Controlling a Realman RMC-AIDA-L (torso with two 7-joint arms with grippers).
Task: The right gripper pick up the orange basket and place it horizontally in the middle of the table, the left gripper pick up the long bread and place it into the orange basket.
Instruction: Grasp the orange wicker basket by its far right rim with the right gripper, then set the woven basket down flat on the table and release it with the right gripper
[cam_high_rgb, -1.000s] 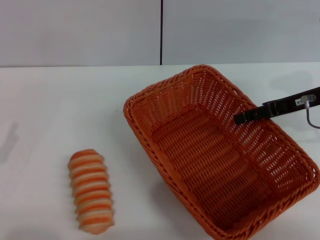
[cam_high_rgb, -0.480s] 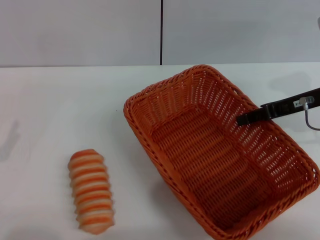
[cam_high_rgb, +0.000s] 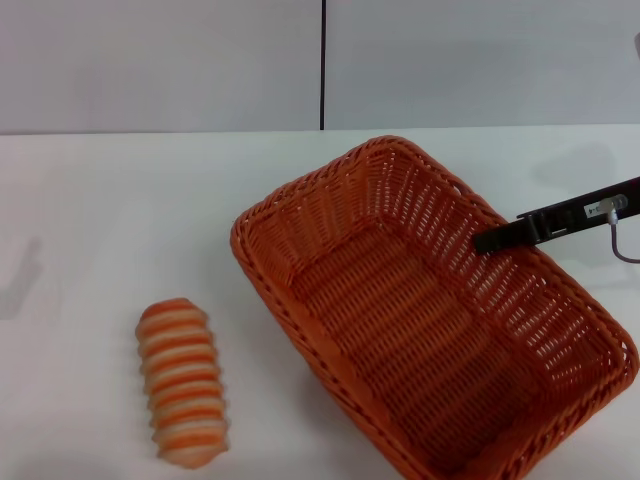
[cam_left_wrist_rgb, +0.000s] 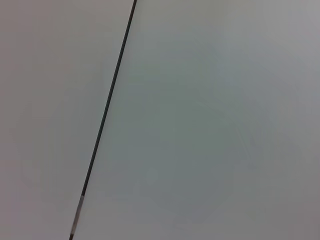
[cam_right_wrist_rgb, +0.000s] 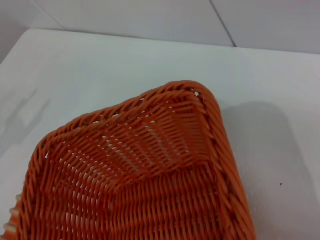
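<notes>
The orange basket (cam_high_rgb: 335, 215) sits skewed on the right half of the white table (cam_high_rgb: 120, 200), one corner pointing to the far side. My right gripper (cam_high_rgb: 492, 240) reaches in from the right edge of the head view and is shut on the basket's right rim. The right wrist view looks down into a corner of the basket (cam_right_wrist_rgb: 150, 150) with table beyond it. The long bread (cam_high_rgb: 183, 396), striped orange and cream, lies alone at the front left, well apart from the basket. My left gripper does not show in any view.
A grey wall with a dark vertical seam (cam_high_rgb: 322, 65) stands behind the table. The left wrist view holds only that wall and its seam (cam_left_wrist_rgb: 102, 120). Bare tabletop lies between the bread and the basket.
The basket has shifted left and toward the near side, looking slightly larger, with the right gripper still on its rim. The bread has not moved.
</notes>
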